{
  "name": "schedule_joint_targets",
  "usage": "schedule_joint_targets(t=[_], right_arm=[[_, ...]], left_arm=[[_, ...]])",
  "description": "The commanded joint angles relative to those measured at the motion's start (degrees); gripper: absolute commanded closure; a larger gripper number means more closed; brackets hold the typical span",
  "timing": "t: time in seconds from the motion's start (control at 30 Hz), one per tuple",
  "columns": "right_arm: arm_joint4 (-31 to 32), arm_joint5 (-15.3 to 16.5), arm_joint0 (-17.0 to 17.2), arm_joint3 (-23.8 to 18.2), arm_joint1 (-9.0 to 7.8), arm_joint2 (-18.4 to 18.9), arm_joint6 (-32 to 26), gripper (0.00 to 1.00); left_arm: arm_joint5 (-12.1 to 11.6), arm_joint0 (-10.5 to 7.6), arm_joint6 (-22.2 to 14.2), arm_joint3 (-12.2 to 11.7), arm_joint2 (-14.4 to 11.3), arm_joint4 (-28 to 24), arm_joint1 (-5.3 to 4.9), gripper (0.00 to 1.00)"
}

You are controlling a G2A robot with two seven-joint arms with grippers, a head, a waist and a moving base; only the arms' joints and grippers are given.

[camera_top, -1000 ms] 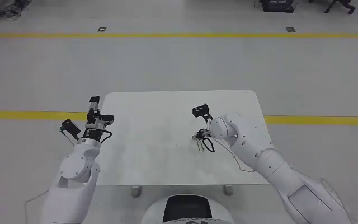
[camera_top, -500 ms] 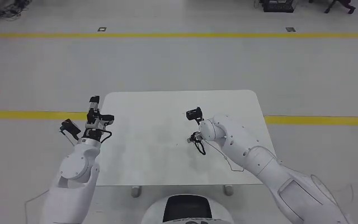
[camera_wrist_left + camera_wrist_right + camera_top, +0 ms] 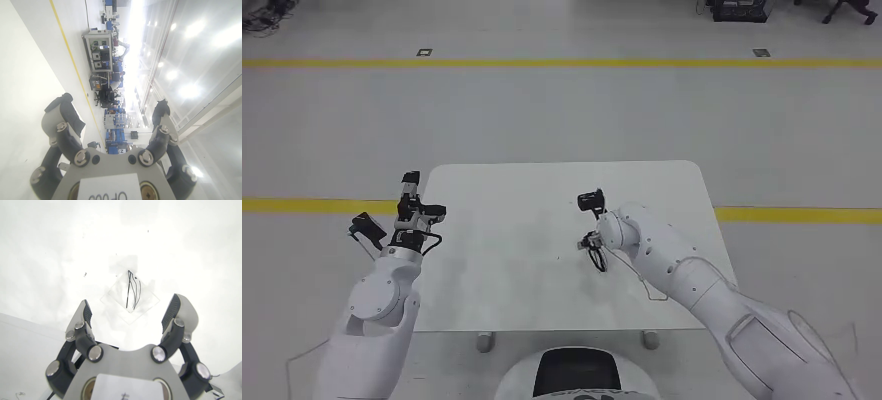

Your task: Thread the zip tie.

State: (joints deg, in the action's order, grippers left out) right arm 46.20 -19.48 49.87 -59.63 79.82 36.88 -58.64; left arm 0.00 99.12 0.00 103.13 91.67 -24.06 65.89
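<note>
White rectangular table (image 3: 512, 200) with two white robot arms at work. Left gripper (image 3: 408, 192) (image 3: 113, 100): at the table's left edge, aimed outward toward the room beyond, black-padded fingers (image 3: 66, 113) spread wide, nothing between them. Right gripper (image 3: 594, 256) (image 3: 130, 300): above the tabletop a little right of its middle, pointed down at the surface, ribbed fingers (image 3: 88, 311) likewise wide apart and empty, clear of the work below. Directly beneath and just ahead of the right gripper: a few thin black plastic zip ties (image 3: 133, 289), gathered together at one end and fanning apart toward the other, lying loose and unthreaded on a clear square sheet (image 3: 149, 303) laid flat on the table, one corner turned toward the gripper. Zip ties wholly within the sheet's outline, touched by neither gripper.
</note>
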Motion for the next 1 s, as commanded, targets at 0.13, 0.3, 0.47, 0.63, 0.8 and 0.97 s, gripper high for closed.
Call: schedule_joint_targets(t=[0.13, 0.3, 0.47, 0.63, 0.8, 0.97], right_arm=[[-0.6, 0.0, -0.5, 3.6, 1.84, 0.3, 2.5, 0.0], [-0.6, 0.0, -0.5, 3.6, 1.84, 0.3, 2.5, 0.0], [2.2, 0.0, 0.5, 3.9, 2.03, 0.8, 3.9, 0.0], [3.1, 0.0, 0.6, 3.9, 2.09, 0.9, 3.9, 0.0], [3.0, 0.8, 1.0, 3.2, 2.12, 0.7, 4.3, 0.0], [3.8, 0.5, 2.3, 1.0, 1.86, 1.5, 3.6, 0.0]], left_arm=[[0.0, 0.0, 0.0, 0.0, 0.0, 0.0, 0.0, 0.0], [0.0, 0.0, 0.0, 0.0, 0.0, 0.0, 0.0, 0.0], [0.0, 0.0, 0.0, 0.0, 0.0, 0.0, 0.0, 0.0], [0.0, 0.0, 0.0, 0.0, 0.0, 0.0, 0.0, 0.0], [0.0, 0.0, 0.0, 0.0, 0.0, 0.0, 0.0, 0.0], [0.0, 0.0, 0.0, 0.0, 0.0, 0.0, 0.0, 0.0]])
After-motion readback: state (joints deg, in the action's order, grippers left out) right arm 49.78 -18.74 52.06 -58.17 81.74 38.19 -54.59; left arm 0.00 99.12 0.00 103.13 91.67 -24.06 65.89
